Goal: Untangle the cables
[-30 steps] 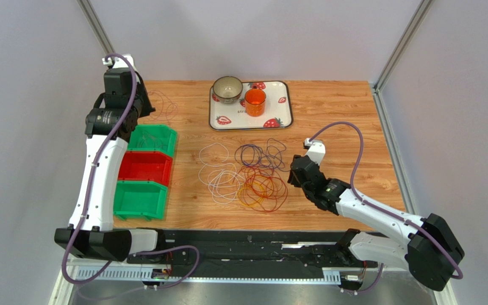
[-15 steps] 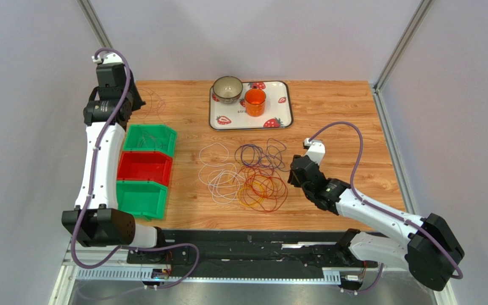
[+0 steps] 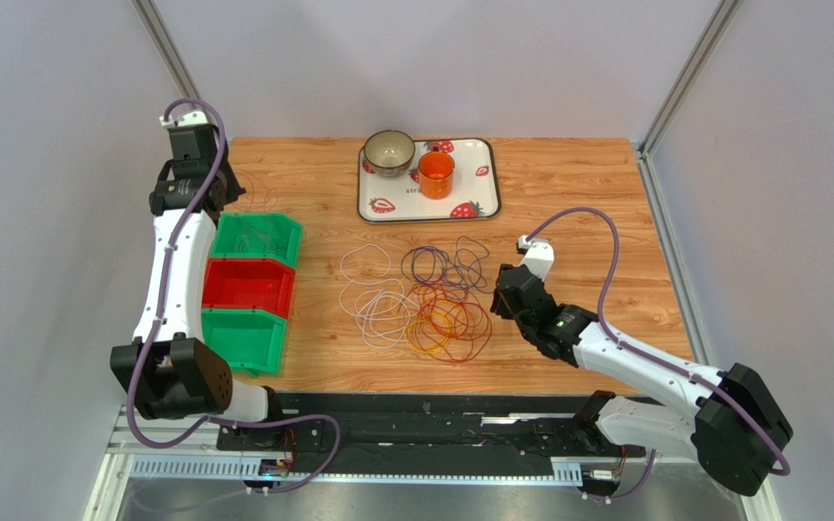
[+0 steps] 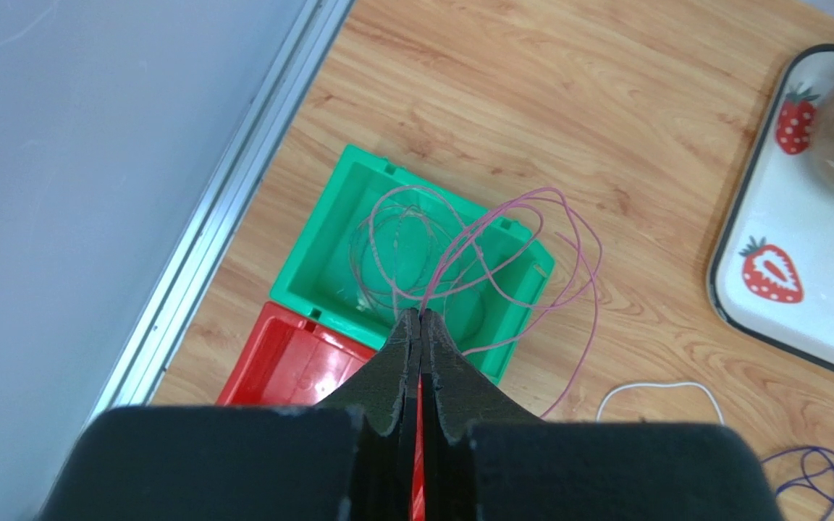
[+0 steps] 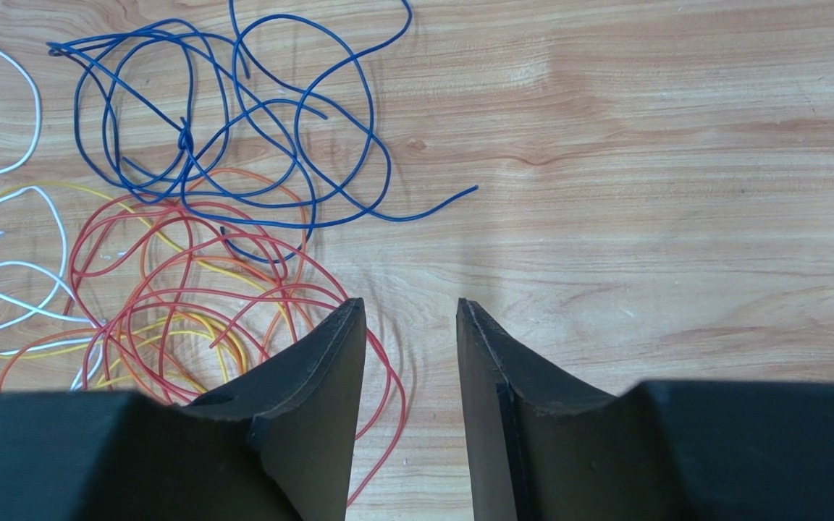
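Note:
A tangle of cables (image 3: 432, 299) lies mid-table: white loops (image 5: 19, 293) on the left, a dark blue one (image 5: 358, 103) behind, red (image 5: 394, 375), orange and yellow in front. My left gripper (image 4: 419, 315), raised at the back left (image 3: 195, 185), is shut on a thin pink-purple cable (image 4: 595, 255). That cable's loops hang over the rear green bin (image 4: 313, 255) and the wood beside it. My right gripper (image 5: 411, 309) stands open just above the table at the tangle's right edge (image 3: 501, 291). A red loop runs on the table under its left finger, and nothing is gripped.
Three bins line the left side: green (image 3: 259, 241), red (image 3: 247, 288), green (image 3: 239, 339). A strawberry-print tray (image 3: 478, 202) at the back holds a bowl (image 3: 389, 152) and an orange cup (image 3: 436, 174). The cell's left wall rail (image 4: 226, 217) runs close to my left gripper.
My left arm has swung down and to the left with the pink-purple cable still in its gripper. The right arm has barely moved.

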Controlling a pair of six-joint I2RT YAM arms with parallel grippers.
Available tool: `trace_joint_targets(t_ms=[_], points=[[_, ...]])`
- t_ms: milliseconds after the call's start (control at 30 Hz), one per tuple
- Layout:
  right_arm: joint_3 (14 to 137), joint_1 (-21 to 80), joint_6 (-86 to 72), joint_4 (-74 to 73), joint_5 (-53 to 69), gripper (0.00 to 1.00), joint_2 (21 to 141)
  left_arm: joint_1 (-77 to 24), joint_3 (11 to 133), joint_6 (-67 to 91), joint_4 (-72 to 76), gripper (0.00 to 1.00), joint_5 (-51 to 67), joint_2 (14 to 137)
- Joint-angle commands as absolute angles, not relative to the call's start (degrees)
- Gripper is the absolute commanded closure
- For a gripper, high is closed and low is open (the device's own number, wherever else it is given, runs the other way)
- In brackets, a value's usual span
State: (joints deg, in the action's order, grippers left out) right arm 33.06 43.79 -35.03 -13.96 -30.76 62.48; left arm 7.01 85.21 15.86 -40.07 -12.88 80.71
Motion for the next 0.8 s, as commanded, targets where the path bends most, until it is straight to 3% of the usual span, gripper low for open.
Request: trace_joint_targets(t_ms=[0,767], points=[[34.2,43.5,-33.8,-10.4,-29.8,0.60,61.6,8.8,83.0,15.8,-36.6,1.00,-13.9,78.0],[36.7,43.4,-31.1,-10.2,-26.1,0.59,65.6,11.9,76.8,16.0,-35.5,1.00,-15.7,78.7]])
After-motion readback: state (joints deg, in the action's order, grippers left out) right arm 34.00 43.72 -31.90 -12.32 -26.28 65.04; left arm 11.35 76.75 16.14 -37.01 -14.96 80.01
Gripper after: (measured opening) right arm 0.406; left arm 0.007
